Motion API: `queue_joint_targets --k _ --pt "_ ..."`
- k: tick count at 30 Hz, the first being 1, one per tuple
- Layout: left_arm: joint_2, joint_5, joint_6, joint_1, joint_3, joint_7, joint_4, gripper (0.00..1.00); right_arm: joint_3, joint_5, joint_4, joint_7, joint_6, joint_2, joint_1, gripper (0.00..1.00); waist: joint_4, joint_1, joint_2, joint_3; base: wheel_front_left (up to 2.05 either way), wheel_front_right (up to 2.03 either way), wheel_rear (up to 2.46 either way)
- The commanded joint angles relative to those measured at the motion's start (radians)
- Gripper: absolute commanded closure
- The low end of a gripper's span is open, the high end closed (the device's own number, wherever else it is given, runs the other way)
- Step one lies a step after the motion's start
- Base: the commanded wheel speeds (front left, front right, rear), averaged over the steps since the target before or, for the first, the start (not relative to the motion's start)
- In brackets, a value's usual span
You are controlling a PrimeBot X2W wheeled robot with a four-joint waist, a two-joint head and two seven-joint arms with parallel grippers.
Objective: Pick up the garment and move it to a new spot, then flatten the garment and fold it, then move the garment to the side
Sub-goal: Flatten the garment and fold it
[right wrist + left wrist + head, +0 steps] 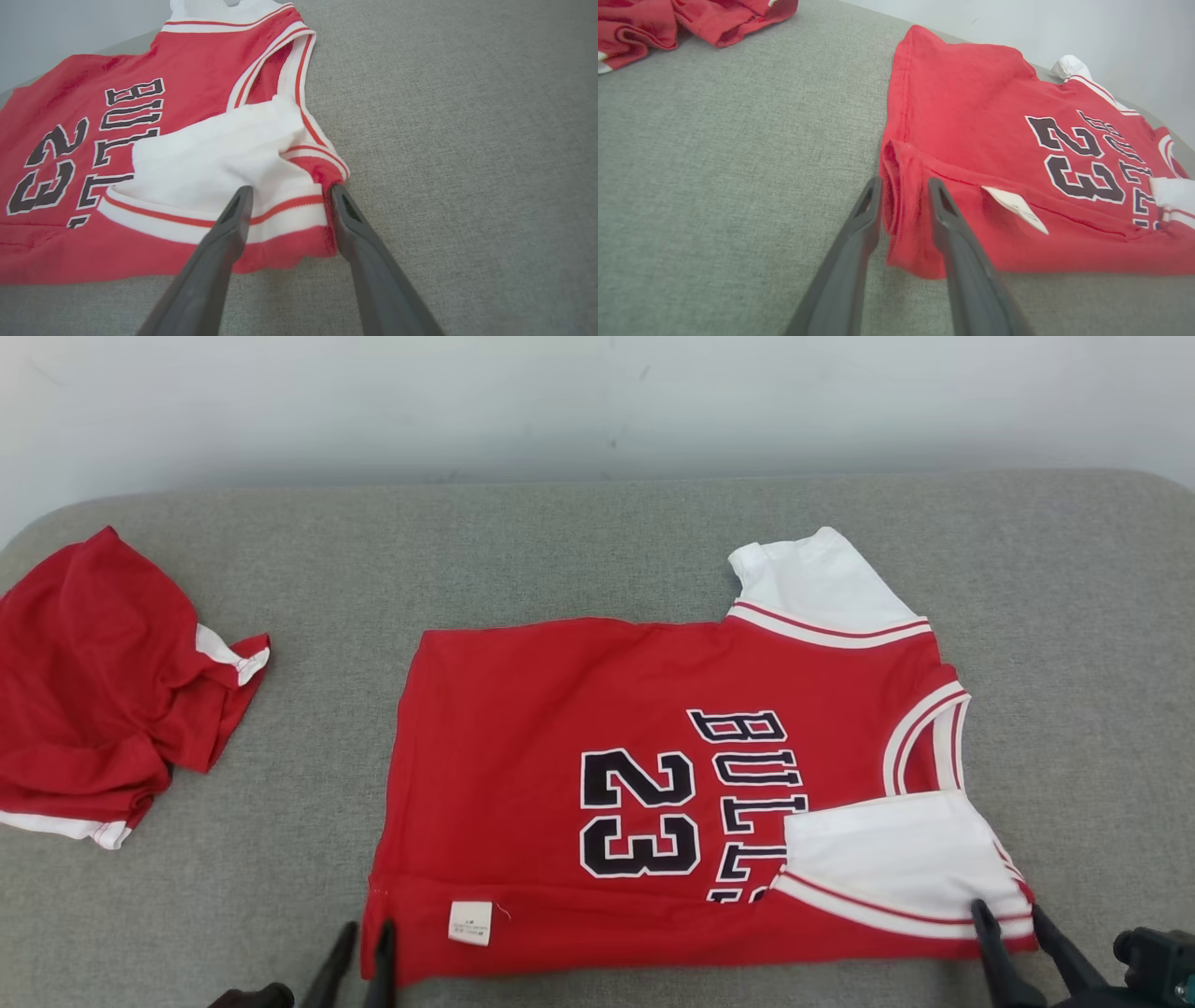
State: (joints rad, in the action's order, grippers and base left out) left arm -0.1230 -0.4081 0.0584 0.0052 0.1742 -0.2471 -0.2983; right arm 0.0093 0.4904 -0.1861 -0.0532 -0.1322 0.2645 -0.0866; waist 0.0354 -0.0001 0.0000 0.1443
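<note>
The garment (560, 709) is a red jersey with white sleeves and "23" in black, lying flat on the grey padded surface (597, 551). Its near long edge is folded over, so the white label (470, 922) shows and the near white sleeve (896, 849) lies on the front. My left gripper (367, 929) stands at the near hem corner. In the left wrist view (903, 184) its fingers are slightly apart with the folded corner resting loosely between them. My right gripper (1008, 908) is open astride the near shoulder corner (289, 189).
A second red garment (93, 681) with white trim lies crumpled at the far left of the surface (714, 18). Bare grey fabric runs between the two garments and to the right of the jersey. A pale wall rises behind the surface's far edge.
</note>
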Motion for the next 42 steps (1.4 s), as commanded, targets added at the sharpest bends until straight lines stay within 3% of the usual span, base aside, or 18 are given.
queue_joint_targets --k 1,12,21,42 --pt "0.001 0.005 -0.006 -0.001 -0.005 -0.005 0.009 0.00 -0.008 -0.010 0.013 -0.002 0.003 -0.011 0.001 0.00 -0.003 0.0001 0.0000 -0.001 0.00 0.00 0.00" --pt "-0.005 0.059 -0.049 -0.057 -0.110 -0.018 0.148 0.00 -0.029 -0.094 0.137 0.105 0.003 -0.063 0.097 0.00 -0.015 0.0001 0.0000 -0.031 0.00 0.00 0.00" --pt "0.000 0.167 -0.053 -0.044 -0.200 -0.017 0.249 0.00 0.028 -0.165 0.139 0.240 0.003 -0.101 0.121 0.00 -0.010 0.0001 0.0000 -0.061 0.00 0.00 0.00" --pt "0.045 0.238 0.023 0.042 -0.251 -0.017 0.227 0.00 0.025 -0.227 0.057 0.293 0.003 -0.130 0.060 0.00 -0.007 0.0001 0.0000 -0.082 0.00 0.00 0.00"
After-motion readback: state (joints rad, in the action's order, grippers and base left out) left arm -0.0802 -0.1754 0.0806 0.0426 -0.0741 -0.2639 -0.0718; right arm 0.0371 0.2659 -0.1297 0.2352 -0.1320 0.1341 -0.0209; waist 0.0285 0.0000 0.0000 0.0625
